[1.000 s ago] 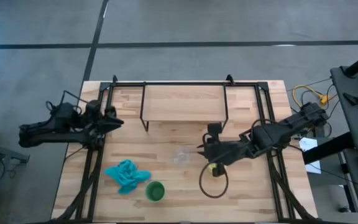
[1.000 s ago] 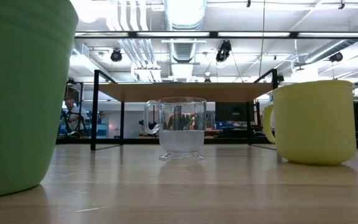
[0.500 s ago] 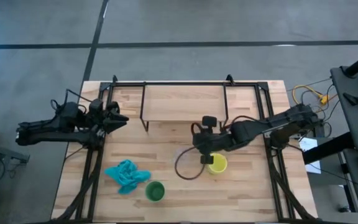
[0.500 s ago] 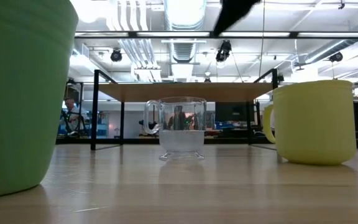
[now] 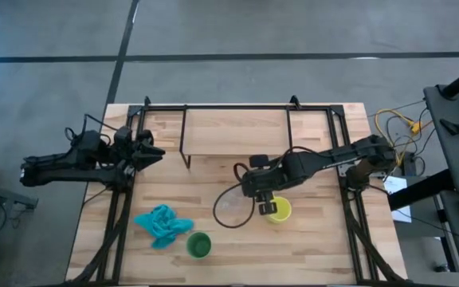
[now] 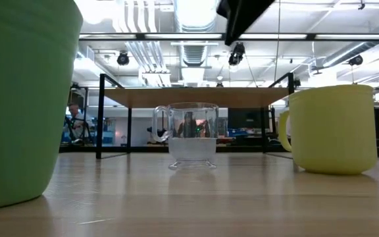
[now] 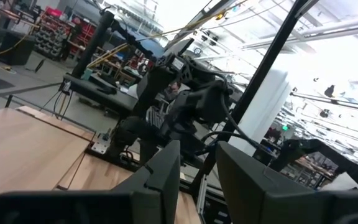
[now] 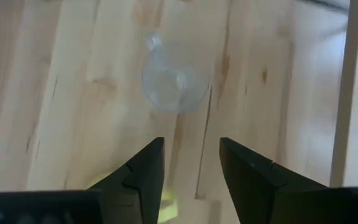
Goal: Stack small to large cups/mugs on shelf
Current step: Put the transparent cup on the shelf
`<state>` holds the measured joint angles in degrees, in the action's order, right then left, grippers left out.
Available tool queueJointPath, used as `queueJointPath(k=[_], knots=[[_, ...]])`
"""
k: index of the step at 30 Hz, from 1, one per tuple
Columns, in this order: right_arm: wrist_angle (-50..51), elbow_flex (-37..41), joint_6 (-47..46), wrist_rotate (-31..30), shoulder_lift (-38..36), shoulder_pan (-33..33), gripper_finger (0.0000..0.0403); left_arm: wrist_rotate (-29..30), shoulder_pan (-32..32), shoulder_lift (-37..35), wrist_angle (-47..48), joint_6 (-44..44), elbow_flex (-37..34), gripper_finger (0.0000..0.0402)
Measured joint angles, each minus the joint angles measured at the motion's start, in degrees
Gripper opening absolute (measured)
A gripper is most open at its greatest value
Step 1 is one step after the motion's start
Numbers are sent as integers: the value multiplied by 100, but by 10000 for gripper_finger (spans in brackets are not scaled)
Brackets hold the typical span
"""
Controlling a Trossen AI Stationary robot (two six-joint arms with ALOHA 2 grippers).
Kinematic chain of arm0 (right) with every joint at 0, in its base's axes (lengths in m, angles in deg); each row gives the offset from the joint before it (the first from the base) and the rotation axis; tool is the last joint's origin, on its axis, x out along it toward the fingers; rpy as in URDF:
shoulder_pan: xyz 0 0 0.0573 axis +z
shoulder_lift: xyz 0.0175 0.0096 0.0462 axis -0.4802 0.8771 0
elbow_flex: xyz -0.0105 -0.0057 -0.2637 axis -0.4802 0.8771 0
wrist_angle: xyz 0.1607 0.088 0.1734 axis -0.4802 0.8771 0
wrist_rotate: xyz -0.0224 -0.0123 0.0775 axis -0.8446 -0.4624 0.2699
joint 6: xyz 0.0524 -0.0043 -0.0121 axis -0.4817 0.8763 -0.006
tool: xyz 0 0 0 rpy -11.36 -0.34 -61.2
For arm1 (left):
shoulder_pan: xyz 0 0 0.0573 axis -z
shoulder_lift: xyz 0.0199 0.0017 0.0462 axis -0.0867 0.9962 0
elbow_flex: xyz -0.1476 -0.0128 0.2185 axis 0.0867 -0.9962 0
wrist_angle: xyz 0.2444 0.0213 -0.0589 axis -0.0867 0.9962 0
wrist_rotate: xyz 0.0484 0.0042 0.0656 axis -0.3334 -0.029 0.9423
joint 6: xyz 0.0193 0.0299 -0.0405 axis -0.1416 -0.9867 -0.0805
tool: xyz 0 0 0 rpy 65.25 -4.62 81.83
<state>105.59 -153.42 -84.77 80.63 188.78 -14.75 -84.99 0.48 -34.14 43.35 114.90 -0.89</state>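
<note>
The clear glass cup (image 5: pixel 231 204) stands on its base near the table's middle, also in the low view (image 6: pixel 193 135). In the right wrist view the glass cup (image 8: pixel 175 81) lies ahead of my open right gripper (image 8: pixel 191 146). In the high view my right gripper (image 5: pixel 245 188) hovers above the table between the yellow mug (image 5: pixel 278 210) and the glass cup, touching nothing. The green cup (image 5: pixel 198 244) stands near the near edge. The shelf (image 5: pixel 236 131) stands at the far side, its top bare. My left gripper (image 5: pixel 156 151) waits open at the left edge.
A teal cloth (image 5: pixel 162 225) lies left of the green cup. A black cable loop (image 5: pixel 223 217) hangs from the right arm around the glass cup. Black frame rails (image 5: pixel 119 211) run along the table's sides. In the low view the green cup (image 6: pixel 18 99) fills the left.
My right gripper has come down lower above the table, and its cable loop trailed along. The right arm now shows at the top of the low view. The cups have stayed put.
</note>
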Motion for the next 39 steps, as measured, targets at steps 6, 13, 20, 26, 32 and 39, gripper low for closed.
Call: queueJointPath(k=[6,13,20,26,32,39], knots=[[-30,-381,797,413,489,3,148,0,0,-10,-27,4,0,91],[-2,-541,1008,498,1167,16,143,56,0,-53,-63,584,0,91],[-48,-824,1173,496,1547,16,137,-15,0,-56,-55,396,0,91],[-75,-947,1018,501,1692,11,137,-13,0,-92,-55,313,0,91],[-99,-997,811,527,1909,16,137,-13,0,-195,-57,311,0,91],[-154,-995,806,507,2145,14,137,-13,0,-346,-55,323,0,91]])
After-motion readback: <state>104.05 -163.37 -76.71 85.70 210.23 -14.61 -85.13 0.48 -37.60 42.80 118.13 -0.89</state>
